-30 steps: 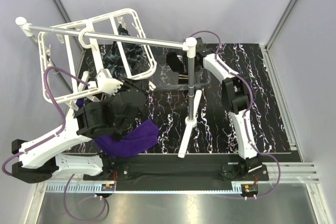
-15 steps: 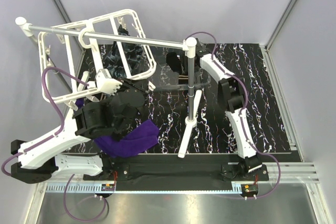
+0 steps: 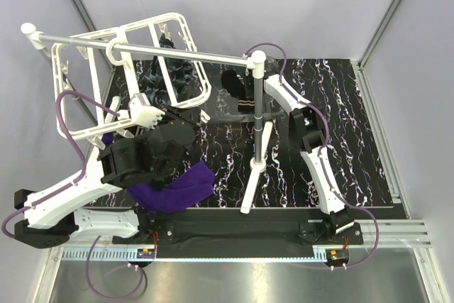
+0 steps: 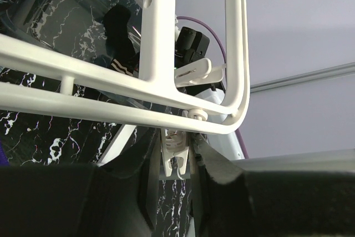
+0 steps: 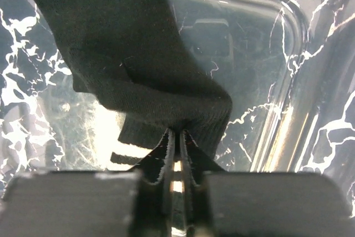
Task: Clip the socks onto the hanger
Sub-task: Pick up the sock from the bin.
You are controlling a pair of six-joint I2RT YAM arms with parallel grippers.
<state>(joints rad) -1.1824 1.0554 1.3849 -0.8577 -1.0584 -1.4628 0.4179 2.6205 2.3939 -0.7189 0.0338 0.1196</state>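
On the table (image 3: pixel 355 140) the silver stand (image 3: pixel 259 115) is standing between the arms. The hanger (image 4: pixel 158 37) is hanging tilted at far left, long side running left-right. The purple sock (image 3: pixel 177 188) is lying under the left arm. The right claw (image 5: pixel 177 142) is clamping the black sock (image 5: pixel 127 43) above a clear tray (image 5: pixel 266 54). The left claw (image 4: pixel 173 162) is gaping around a clip (image 4: pixel 175 151)

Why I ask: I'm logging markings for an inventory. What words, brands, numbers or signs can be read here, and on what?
None can be read in any view.
The hanger, the black sock and the marbled table show no lettering.
By the arm bases, small coloured parts: too small to read, if they carry any text.
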